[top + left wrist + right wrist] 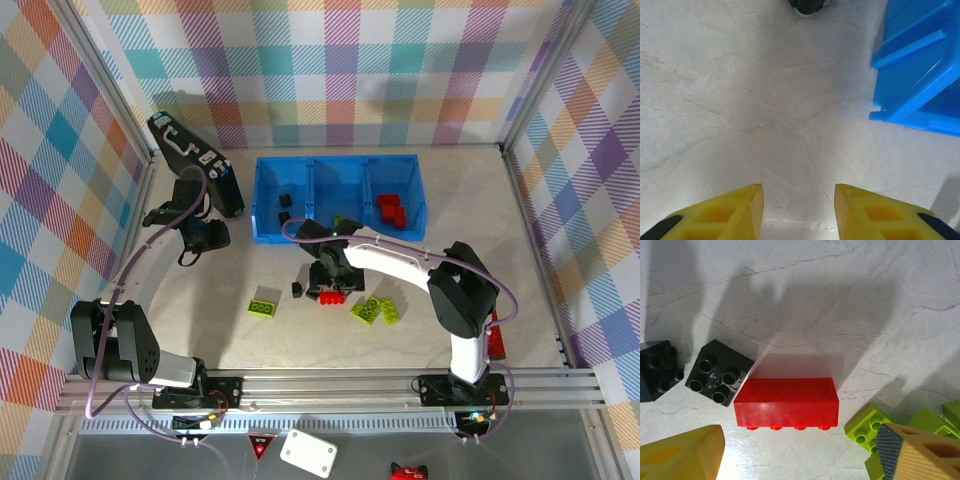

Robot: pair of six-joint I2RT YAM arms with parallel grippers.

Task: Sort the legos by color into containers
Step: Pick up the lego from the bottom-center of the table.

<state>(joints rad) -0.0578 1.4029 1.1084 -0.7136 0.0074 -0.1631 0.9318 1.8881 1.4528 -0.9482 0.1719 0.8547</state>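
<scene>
A red lego [786, 402] lies on its side on the table, studs toward me, just ahead of my right gripper [800, 455], which is open and holds nothing. Two black legos [717, 378] sit to its left and lime legos [867, 427] to its right. From above, my right gripper [330, 272] hovers over that red lego [335, 297], in front of the blue containers [262, 235]. Black legos [284, 205] lie in the left compartment and red ones [392, 210] in the right. My left gripper [798, 205] is open over bare table, with the containers' corner [920, 75] to its right.
A black case with a handle [195, 160] leans at the back left, close to my left gripper [205, 235]. One lime lego [265, 306] lies apart at the front left; others [378, 310] cluster at the right. A long red strip [497, 342] lies by the right arm.
</scene>
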